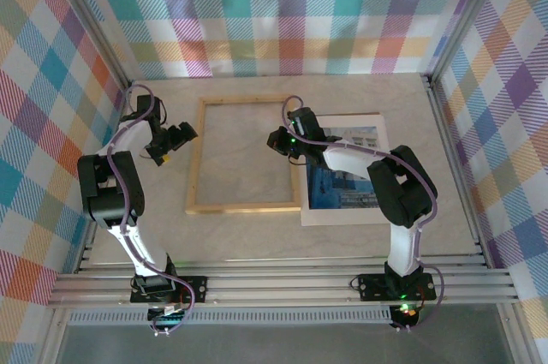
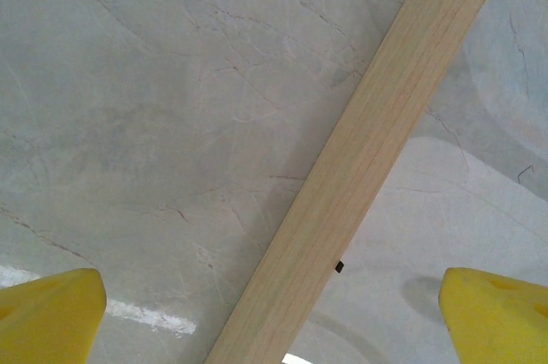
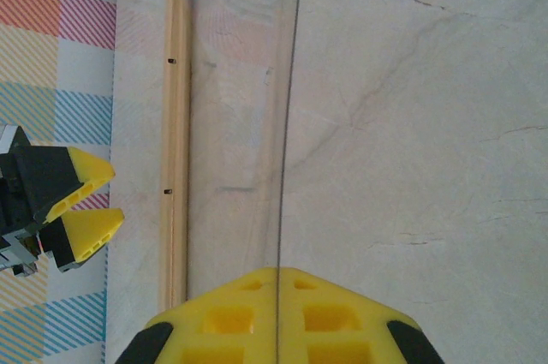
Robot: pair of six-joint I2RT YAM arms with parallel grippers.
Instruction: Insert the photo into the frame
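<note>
Two pincers are over the table (image 1: 257, 240), and there is one frame (image 1: 244, 207) and one photo (image 1: 338, 188). The left pincer (image 1: 175, 143) hangs released, its two yellow fingers (image 2: 51, 313) spread wide. A single wooden rail of the frame (image 2: 377, 124) runs slantwise just below and between them, with two small dark tabs (image 2: 339, 266) on its edge. The right pincer (image 1: 278, 141) is clenched at the frame's opposite side. From its own camera, the thin edge of the clear pane (image 3: 287, 124) runs straight into the seam of the right pincer (image 3: 276, 295), seemingly pinched. The photo lies behind that pincer, under its arm, on one white mat (image 1: 342, 215), beside the frame.
</note>
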